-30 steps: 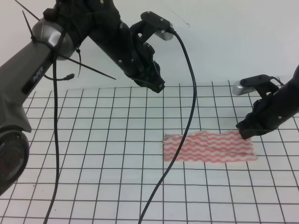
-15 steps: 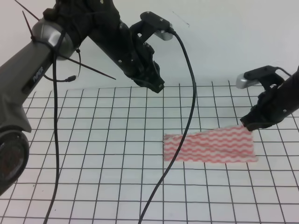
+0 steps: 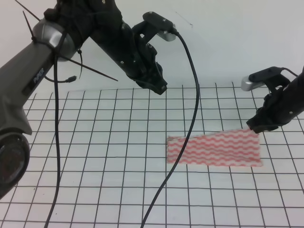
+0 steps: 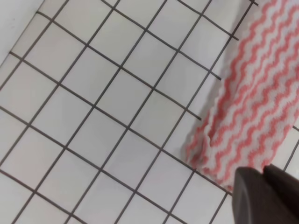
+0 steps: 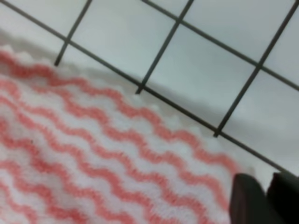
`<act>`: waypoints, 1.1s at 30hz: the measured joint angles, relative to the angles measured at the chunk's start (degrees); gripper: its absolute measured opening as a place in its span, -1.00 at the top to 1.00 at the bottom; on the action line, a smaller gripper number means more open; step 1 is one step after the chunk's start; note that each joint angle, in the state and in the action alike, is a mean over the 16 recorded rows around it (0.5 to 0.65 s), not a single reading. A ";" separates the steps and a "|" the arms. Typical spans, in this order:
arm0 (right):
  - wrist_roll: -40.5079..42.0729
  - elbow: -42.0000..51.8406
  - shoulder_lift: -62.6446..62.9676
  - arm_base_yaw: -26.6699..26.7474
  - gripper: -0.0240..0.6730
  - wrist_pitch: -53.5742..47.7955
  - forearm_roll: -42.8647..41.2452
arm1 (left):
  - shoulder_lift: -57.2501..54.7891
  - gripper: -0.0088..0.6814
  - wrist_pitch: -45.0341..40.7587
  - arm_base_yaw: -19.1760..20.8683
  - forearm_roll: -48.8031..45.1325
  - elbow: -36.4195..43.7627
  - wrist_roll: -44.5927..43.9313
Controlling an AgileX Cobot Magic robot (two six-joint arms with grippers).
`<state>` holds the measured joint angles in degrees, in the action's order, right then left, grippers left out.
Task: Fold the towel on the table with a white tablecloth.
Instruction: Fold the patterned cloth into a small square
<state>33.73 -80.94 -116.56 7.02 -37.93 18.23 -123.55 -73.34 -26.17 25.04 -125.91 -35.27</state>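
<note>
The towel (image 3: 213,148), pink-red and white wavy stripes, lies right of centre on the table with a white tablecloth (image 3: 95,142). My right gripper (image 3: 254,127) is shut on the towel's far right corner and holds it a little above the cloth, so the top edge slopes up to it. In the right wrist view the towel (image 5: 93,154) fills the lower left and runs to the right gripper (image 5: 268,186) at the corner. My left gripper (image 3: 160,88) hangs shut and empty above the table's back edge. The left wrist view shows the towel's left end (image 4: 252,102) beside the left gripper (image 4: 264,175).
A black cable (image 3: 194,109) drops from the left arm's camera, crosses the towel's left end and runs off the front edge. The left arm (image 3: 42,71) stretches across the upper left. A white wall stands behind the grid.
My right gripper has risen and shifted slightly right, lifting the towel's far right corner and pulling the top edge straight. The left arm has not moved.
</note>
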 joint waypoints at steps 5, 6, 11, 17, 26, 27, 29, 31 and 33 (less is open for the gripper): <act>2.51 -0.15 1.05 -0.02 0.33 -0.53 1.89 | 0.00 0.91 0.00 0.00 0.31 0.26 0.07; 3.64 -0.19 1.30 -0.01 0.33 -0.95 2.87 | 0.00 0.91 0.00 0.00 0.41 0.40 0.05; 11.63 -0.34 2.20 0.63 0.48 -4.31 10.42 | 0.00 0.91 0.00 0.00 0.56 1.47 -0.02; 22.72 -0.37 1.84 3.63 0.80 -7.78 20.43 | 0.13 0.91 0.00 0.01 -1.27 2.99 0.58; 30.06 -0.38 -2.01 10.39 0.93 -6.13 27.06 | 1.61 0.95 0.00 1.87 -4.37 5.21 1.61; 30.18 -0.38 -2.44 10.99 0.93 -5.59 27.06 | 1.90 0.95 0.00 2.40 -4.01 5.44 1.54; 30.32 -0.38 -3.25 11.93 0.93 -4.67 27.01 | 2.56 0.96 0.00 3.67 -2.60 5.99 1.07; 30.35 -0.39 -3.99 12.60 0.93 -3.85 26.96 | 3.25 0.97 0.00 5.14 -0.53 6.61 0.28; 30.32 -0.39 -4.57 13.08 0.93 -3.35 26.80 | 3.91 0.97 0.00 6.71 1.77 7.21 -0.62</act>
<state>64.05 -81.33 -121.13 20.09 -41.28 45.04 -119.63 -73.34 -19.46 26.81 -118.70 -35.88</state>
